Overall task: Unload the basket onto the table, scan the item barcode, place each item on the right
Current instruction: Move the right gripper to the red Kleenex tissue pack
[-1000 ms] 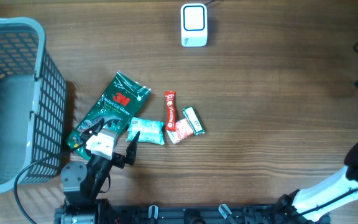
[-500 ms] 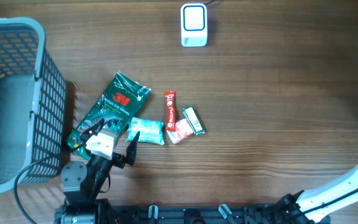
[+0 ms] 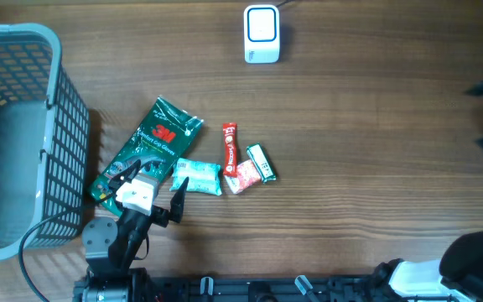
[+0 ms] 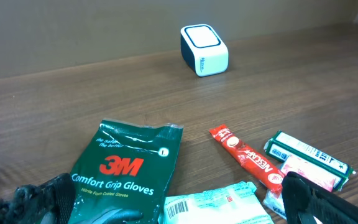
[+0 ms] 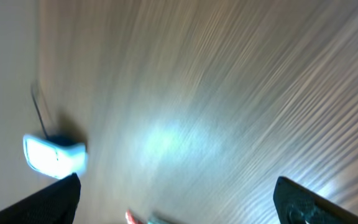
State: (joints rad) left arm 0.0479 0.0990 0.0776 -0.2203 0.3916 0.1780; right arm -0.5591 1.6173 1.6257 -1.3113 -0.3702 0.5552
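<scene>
Over the glove packet (image 4: 126, 174), left claw (image 4: 174, 202) with jaws apart.

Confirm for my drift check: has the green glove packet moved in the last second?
No. The glove packet lies where it was, same gap to the basket and scanner.

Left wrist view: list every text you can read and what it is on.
"3M": on the green glove packet
"Comfort Grip Gloves": same packet, under the logo
"NESCAFE": on the red stick
Green-and-white box, pale blue packet, scanner: print too small to read.
</scene>
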